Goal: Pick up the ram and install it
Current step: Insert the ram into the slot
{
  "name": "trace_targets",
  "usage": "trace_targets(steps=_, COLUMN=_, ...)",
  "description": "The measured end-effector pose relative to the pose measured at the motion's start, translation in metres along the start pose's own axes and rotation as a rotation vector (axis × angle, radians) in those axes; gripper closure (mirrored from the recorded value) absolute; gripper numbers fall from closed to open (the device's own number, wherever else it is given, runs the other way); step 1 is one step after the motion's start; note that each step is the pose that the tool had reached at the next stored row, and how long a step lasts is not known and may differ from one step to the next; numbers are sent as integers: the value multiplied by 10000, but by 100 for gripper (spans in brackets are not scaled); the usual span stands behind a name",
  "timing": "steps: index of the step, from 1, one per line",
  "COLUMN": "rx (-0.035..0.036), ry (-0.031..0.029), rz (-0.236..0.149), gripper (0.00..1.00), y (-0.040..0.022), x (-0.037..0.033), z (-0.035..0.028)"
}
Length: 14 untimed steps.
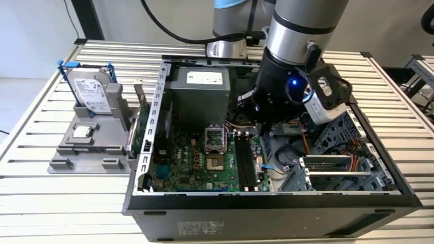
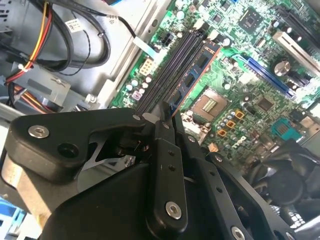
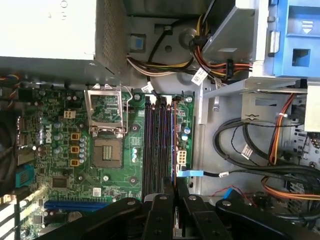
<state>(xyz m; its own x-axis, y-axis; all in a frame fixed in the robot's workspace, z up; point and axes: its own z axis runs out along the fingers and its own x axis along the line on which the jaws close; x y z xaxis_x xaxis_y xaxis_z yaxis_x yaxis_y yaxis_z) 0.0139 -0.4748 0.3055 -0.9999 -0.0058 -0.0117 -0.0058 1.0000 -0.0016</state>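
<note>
- A table of pale metal slats carried everything. A white wall stood behind it, and a strip of grey floor showed past the table on the exterior view's left.
- A black, open-sided computer case lay on the slats. Its large green motherboard faced up, and a grey boxy power supply sat at the far end.
- Just beside the case, on the exterior view's left, stood a grey plastic fixture. It held a silver hard drive with blue rails upright and a small square silver processor chip lying flat.
- The silver-and-black robot arm reached down into the case from the far side of the table.
- The black gripper had its fingers pressed together around the middle of the ram, a long, thin dark board with blue patches on its face.
- The ram ran lengthwise along the row of black memory slots, edge down, near the empty square processor socket. Whether it touched a slot could not be told.
- Bundled red, yellow and black cables lay in the grey metal bay beside the slots.
</note>
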Motion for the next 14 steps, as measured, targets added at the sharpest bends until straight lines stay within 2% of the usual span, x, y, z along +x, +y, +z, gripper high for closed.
trace_targets(steps=6, rx=5, ry=4, rz=453, gripper=100, y=1, x=-1, z=110)
trace_targets(steps=9, rx=6, ry=10, rz=531, gripper=100, y=1, x=0, z=164)
trace_targets(steps=11, rx=7, ry=30, rz=545, gripper=100, y=1, x=0, z=192)
trace_targets(steps=14, rx=9, ry=107, rz=562, gripper=100, y=1, x=-1, z=214)
